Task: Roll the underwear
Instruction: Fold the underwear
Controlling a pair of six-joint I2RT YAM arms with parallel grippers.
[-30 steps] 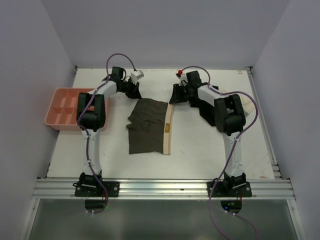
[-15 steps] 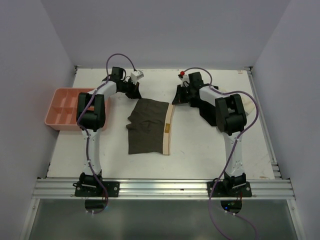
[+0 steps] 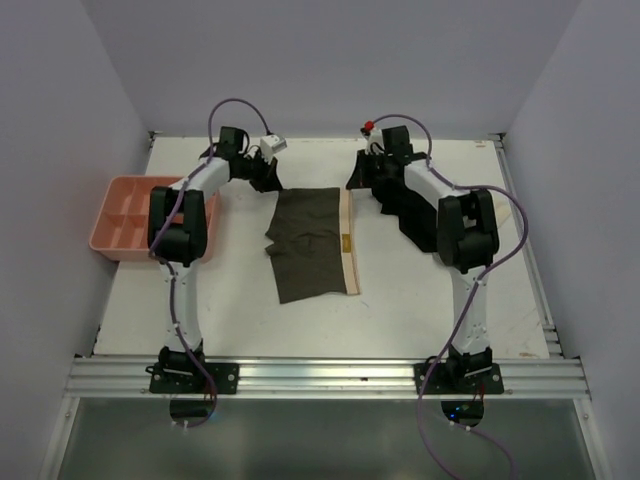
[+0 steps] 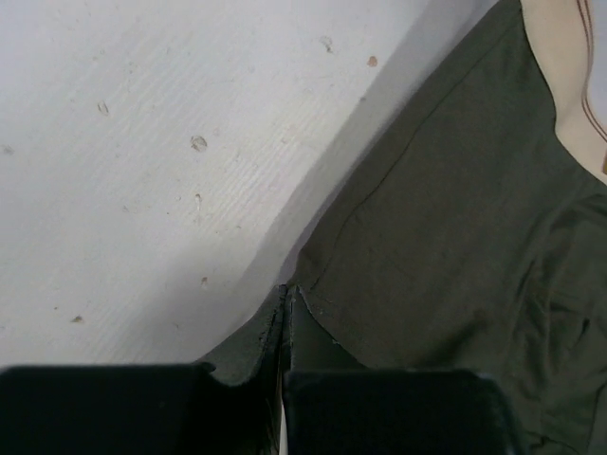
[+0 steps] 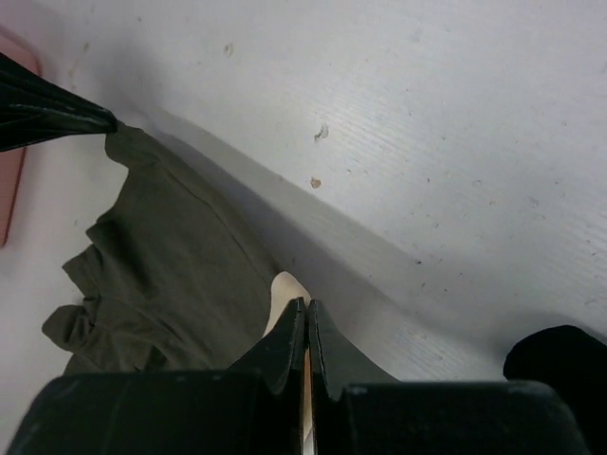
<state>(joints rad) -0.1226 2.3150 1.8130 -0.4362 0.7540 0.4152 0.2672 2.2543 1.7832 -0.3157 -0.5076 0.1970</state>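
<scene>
At the left edge of the white tabletop (image 3: pixel 420 300), partly overhanging it: a pink plastic tray (image 3: pixel 128 215) split into compartments.

Just right of that, near the far edge: the left gripper (image 3: pixel 270 182), too small from above to read. From the left wrist, plain enough: left gripper (image 4: pixel 285 318) clamped shut on one far corner of the dark brown fabric underwear (image 4: pixel 446 218), with a shadow on the tabletop beneath the held edge. Not visible there: the other arm or the tray.

In the middle of the tabletop, seen from above: underwear (image 3: pixel 310 245) spread open, the pale beige elastic waistband (image 3: pixel 347 240) along its right side, far edge strung between the two grippers, near end lying on the surface.

At the far right corner of the garment: the right gripper (image 3: pixel 355 183). From the right wrist: jaws pressed together on the beige waistband corner. Also in this view: the left gripper's black fingers (image 5: pixel 57 109) pinching the opposite corner, and the whole far edge between them.

Further right, under the right arm: a black garment (image 3: pixel 410 215).
</scene>
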